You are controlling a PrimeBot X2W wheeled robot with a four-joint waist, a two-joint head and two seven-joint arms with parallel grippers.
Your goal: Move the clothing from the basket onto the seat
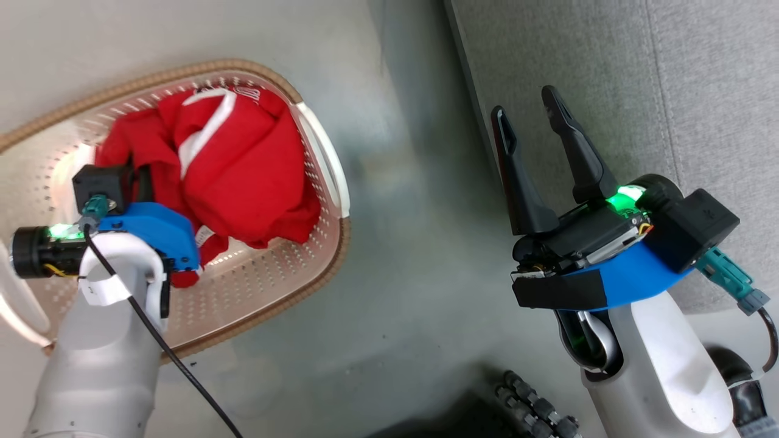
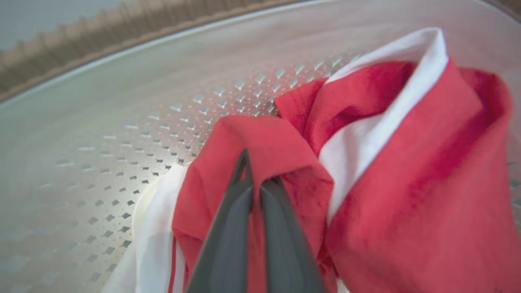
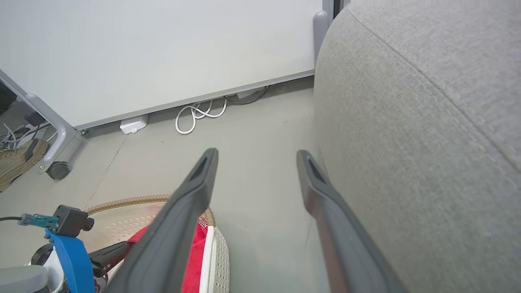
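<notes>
Early stage: clothing (image 1: 243, 176) in basket (image 1: 328, 261) at 9 o'clock, clamped in jaws of left gripper (image 2: 254, 171); right gripper (image 1: 524, 102), jaws apart, beside seat (image 1: 608, 61) at 2 o'clock; transfer not yet begun.

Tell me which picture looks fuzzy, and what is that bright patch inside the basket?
Left wrist view: soft all over, the basket rim smeared, the clothing and left claw blurred too. Head view: sharp, with white glare on the basket's inner wall and a sheen on the floor. Right wrist view: crisp, the seat weave plain.
</notes>
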